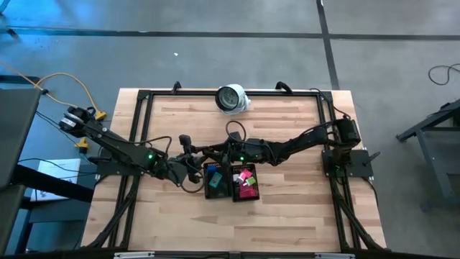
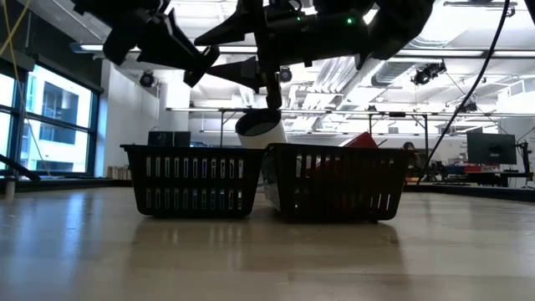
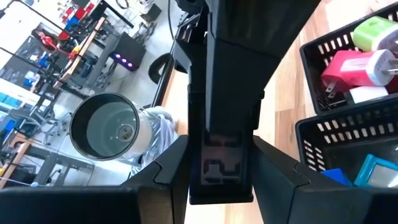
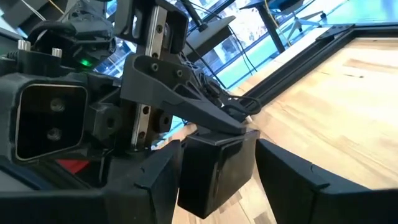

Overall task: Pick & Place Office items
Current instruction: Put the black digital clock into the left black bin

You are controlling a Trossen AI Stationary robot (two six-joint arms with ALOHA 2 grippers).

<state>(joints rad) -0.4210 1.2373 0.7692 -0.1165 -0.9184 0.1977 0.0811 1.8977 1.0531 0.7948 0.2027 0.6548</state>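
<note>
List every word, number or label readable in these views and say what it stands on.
"22", uncertain: segment digits on the display of the black device held in the left claw, too blurred to be sure.
Office items in the black tray: no readable text.
Everything else: nothing legible.

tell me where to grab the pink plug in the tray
Probably grip the pink plug across its blocky body, coming from above: the tray walls block the sides, and its prongs stick out sideways. The left end effector and right end effector both clamp a black box.
</note>
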